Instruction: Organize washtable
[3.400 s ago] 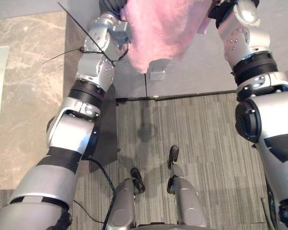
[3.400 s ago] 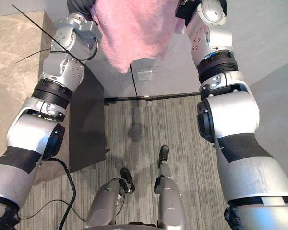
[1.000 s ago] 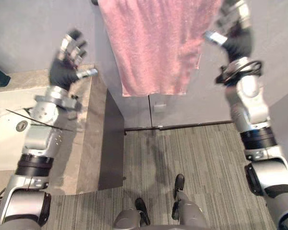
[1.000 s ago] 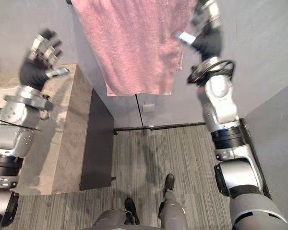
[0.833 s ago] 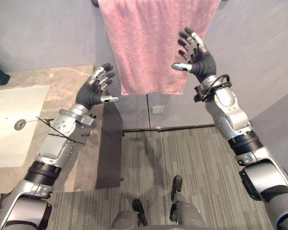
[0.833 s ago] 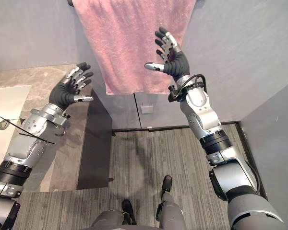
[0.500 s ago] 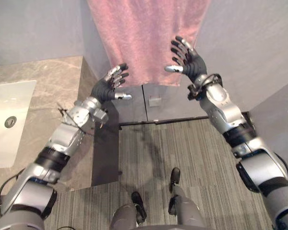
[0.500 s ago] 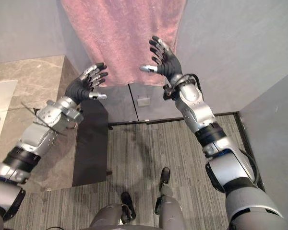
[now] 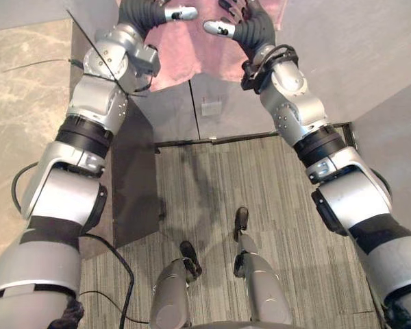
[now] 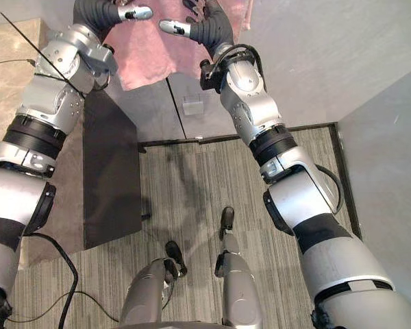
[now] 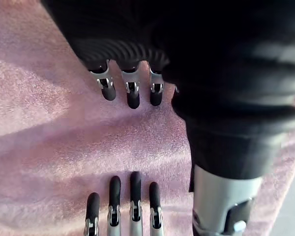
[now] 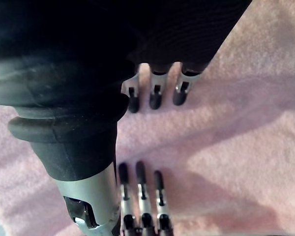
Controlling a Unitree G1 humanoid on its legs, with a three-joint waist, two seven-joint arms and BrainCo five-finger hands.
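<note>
Towel (image 9: 185, 55) is the thing being dealt with here: pink, hanging flat on the wall right behind both hands, with its bottom edge dropping just below the left hand (image 9: 151, 10).

My guess is the step is smoothing or squaring it up. To do that well I'd keep the fingers flat, put both hands at the same height and sweep from the middle outward and down with even pressure. Hooking the pile or tugging hard could drag it crooked.

As for the hands, the right hand (image 9: 243, 20) sits just beside the left, thumbs pointing at each other with a small gap. In the wrist views both rows of fingers are straight and spread, tips facing over the pink cloth. Nothing is gripped. Can't tell if they're actually pressing on it or hovering just off it.
</note>
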